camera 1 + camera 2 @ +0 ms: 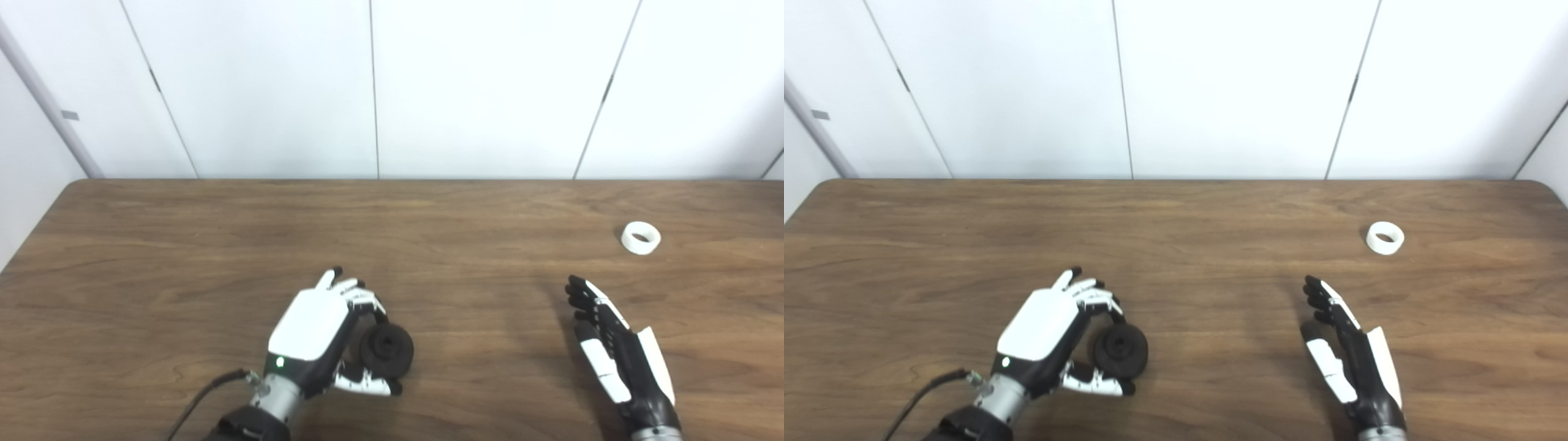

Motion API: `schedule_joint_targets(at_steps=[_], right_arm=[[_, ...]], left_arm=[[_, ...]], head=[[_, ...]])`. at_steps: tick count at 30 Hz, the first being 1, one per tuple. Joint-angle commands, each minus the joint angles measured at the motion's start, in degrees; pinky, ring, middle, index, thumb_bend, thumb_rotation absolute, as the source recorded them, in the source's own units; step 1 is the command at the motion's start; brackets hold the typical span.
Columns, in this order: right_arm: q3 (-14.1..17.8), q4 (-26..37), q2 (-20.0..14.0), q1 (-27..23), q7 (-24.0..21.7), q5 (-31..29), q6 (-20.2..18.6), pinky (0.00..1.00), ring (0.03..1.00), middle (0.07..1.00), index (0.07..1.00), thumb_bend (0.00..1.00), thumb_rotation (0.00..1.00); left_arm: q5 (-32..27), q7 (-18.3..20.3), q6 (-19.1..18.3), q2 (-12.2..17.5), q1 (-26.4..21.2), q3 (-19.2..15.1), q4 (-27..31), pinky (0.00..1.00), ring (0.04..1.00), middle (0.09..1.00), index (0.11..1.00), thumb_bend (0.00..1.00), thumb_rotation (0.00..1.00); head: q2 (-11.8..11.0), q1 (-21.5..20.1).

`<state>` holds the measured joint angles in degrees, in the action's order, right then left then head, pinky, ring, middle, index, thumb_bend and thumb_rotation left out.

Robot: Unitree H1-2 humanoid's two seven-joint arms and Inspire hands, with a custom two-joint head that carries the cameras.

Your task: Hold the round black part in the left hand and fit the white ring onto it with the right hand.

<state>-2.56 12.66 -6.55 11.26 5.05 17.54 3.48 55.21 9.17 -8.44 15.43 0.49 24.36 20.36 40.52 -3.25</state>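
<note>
With the left hand (324,334) curled around the round black plastic part (386,350) low over the brown wooden tabletop (184,245), the empty, straight-fingered right hand (618,349) must next reach forward to the small white ring (641,237) lying apart.

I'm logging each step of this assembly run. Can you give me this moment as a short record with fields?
surface: wooden table
left hand: fingers curled around the round black part, low at the table
right hand: open, holding nothing
white ring: lying on the table, beyond the right hand, apart from it
fitting: not yet done
</note>
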Motion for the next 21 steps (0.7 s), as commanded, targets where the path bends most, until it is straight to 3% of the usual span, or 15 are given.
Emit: schedule_joint_targets(at_steps=[1, 10, 21], right_arm=[[-1.5, 1.1, 3.9, 3.0, 0.2, 0.7, -1.3, 0.82, 0.861, 0.872, 0.888, 0.52, 1.00], [-3.0, 3.3, 3.1, 2.4, 1.9, 0.4, -4.3, 0.82, 0.856, 0.868, 0.879, 0.50, 1.00], [-1.8, 5.9, 1.3, 0.8, 1.0, -2.0, -6.4, 0.83, 0.859, 0.865, 0.878, 0.53, 1.00]], left_arm=[[1.1, -0.6, 1.4, -0.6, -0.3, 0.0, 1.1, 1.00, 0.877, 0.760, 0.485, 0.52, 0.05], [1.7, -1.0, 3.0, -1.1, 1.9, -0.1, -0.3, 1.00, 0.872, 0.755, 0.485, 0.52, 0.05], [0.2, -1.5, 3.8, -1.7, 3.7, -1.8, -2.7, 1.00, 0.880, 0.763, 0.486, 0.52, 0.05]], head=[[0.8, -0.5], [2.7, -0.9], [4.3, -1.1]])
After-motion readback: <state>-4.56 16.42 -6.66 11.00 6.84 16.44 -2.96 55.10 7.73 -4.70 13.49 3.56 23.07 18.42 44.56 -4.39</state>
